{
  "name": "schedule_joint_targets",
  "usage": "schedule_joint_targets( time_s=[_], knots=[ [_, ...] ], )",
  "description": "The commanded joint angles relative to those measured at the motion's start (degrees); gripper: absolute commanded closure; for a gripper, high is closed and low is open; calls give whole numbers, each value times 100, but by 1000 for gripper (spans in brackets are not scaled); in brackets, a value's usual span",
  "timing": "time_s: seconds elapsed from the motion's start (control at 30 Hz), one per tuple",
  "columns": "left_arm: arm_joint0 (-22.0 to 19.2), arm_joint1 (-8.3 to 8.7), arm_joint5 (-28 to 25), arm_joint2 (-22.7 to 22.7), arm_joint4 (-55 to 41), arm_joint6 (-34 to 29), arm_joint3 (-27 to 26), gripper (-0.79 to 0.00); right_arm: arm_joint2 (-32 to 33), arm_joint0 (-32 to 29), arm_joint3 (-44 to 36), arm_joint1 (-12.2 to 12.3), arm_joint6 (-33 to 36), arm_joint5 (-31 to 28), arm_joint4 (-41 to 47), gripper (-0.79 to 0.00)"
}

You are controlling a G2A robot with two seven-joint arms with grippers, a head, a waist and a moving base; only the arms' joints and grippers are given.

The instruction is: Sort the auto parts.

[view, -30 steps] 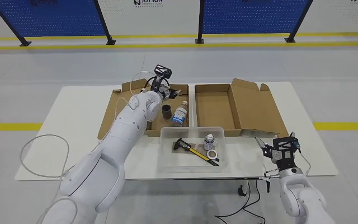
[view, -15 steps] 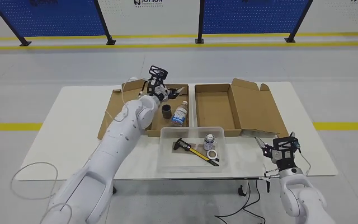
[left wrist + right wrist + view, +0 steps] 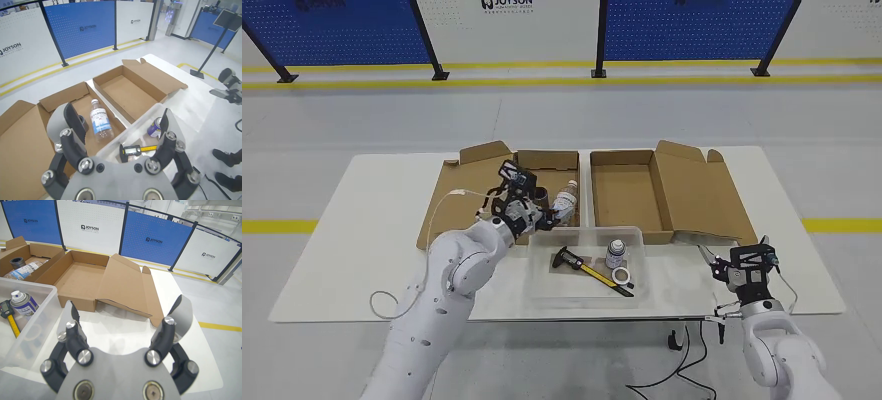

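Clear plastic bin [image 3: 587, 230] holds a cylindrical spray can [image 3: 616, 252] and yellow-bladed caliper [image 3: 587, 268]

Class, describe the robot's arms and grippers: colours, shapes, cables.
The left arm and right arm have glossy white shells; a thin pale cable loops beside the left arm. The left gripper and right gripper each have a silver bolted plate, black linkages and two curved grey fingers with dark toothed pads.

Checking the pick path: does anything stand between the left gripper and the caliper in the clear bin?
Nothing covers the caliper; the bin is open on top. The left gripper, open, is over the left box beside the bin, so the bin's wall lies between them from the side. The spray can stands close beside it.
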Motion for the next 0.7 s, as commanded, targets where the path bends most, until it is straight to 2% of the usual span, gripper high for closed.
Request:
schedule_joint_targets(
  time_s=[0.0,0.1,0.2,0.67],
  knots=[
    [219,27,-104,-58,-92,-99,-330,-785,0,0,0,0,0,0,0,-785],
    [488,65,-325,-108,-234,-196,-738,-785,0,0,0,0,0,0,0,-785],
    [747,98,-686,-127,-325,10,-990,-785,0,0,0,0,0,0,0,-785],
    [747,98,-686,-127,-325,10,-990,-785,0,0,0,0,0,0,0,-785]
  ],
)
